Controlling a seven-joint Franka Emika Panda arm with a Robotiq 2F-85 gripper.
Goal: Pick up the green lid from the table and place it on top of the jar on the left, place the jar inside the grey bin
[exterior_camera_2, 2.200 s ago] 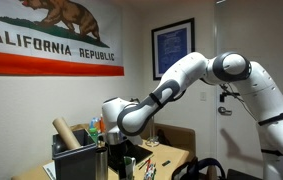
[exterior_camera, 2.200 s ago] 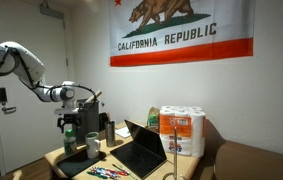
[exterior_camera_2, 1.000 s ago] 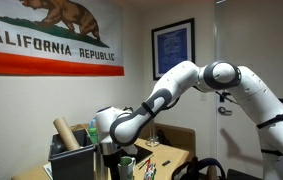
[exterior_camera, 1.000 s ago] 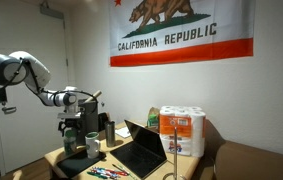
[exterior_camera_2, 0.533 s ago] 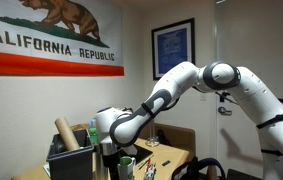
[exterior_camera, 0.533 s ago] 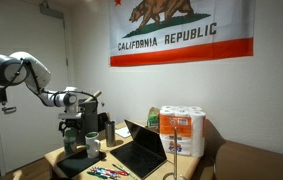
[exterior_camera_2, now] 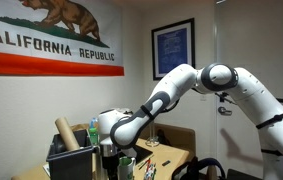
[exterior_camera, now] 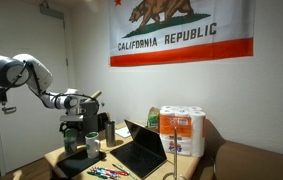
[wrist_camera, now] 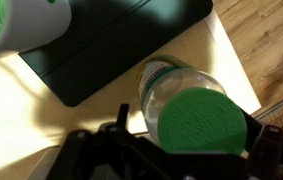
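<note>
Closest in, from the wrist view, the green lid sits square on the mouth of the jar. To my eye the capping is done and what remains is the carry into the bin. The gripper has a dark finger on either side of the jar, just under the lid. The gap looks about as wide as the jar, but I cannot tell whether the jaws are pressing its wall or only flanking it. Coming in below the lid makes sense: a squeeze there would take the body and not the cap, which may only be resting on.

The jar shows against the pale table, just beside the edge of the flat black mat and not on it. A table edge runs close by on the jar's other side, with wooden floor past it, so a slip that way would probably send the jar overboard.

Further off, in an exterior view, the arm reaches down over the end of the table away from the open laptop. A pack of paper rolls stands toward the back edge, well clear of the work. Behind everything the flag hangs on the wall.
</note>
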